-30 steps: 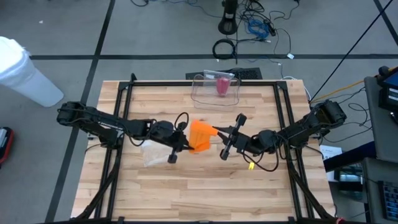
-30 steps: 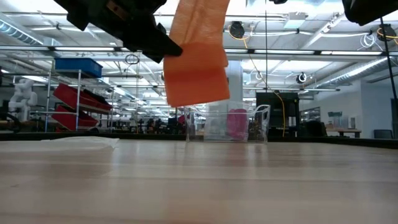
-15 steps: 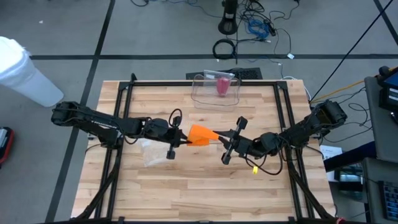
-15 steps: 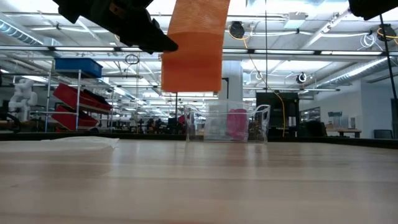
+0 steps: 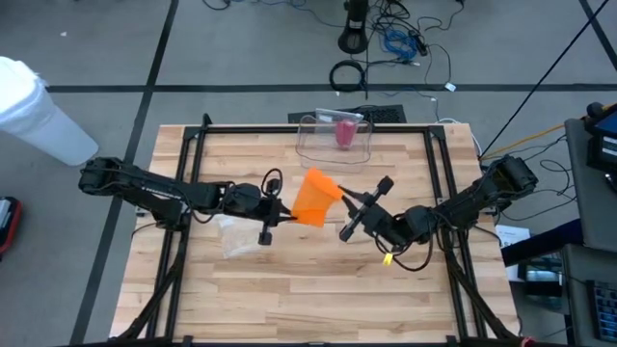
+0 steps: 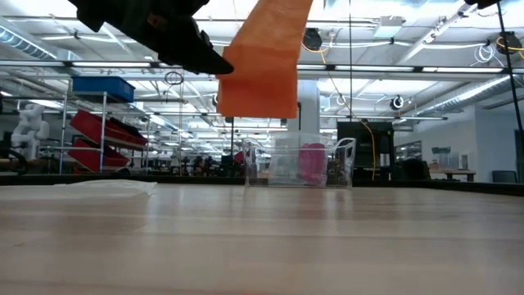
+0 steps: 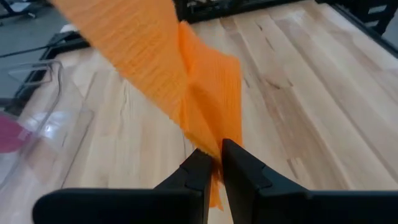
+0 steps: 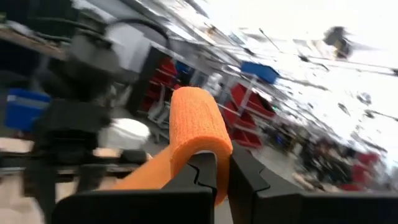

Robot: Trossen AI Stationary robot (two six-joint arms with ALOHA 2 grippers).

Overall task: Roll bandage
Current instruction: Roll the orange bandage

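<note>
While the left gripper (image 5: 281, 214) pinched the loose end of the orange bandage (image 5: 311, 198) above mid-table, the right gripper (image 5: 343, 197) was clamped on the other end, so the strip hung taut between them, seemingly ready for winding.

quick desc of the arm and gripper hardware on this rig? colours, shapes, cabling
Two matte black, slim jointed arms. The left gripper and right gripper each carry two flat, angular black fingers with stepped inner edges. Thin black cables loop off both wrists, and a small yellow tag sits under the right forearm. No readable markings show.
</note>
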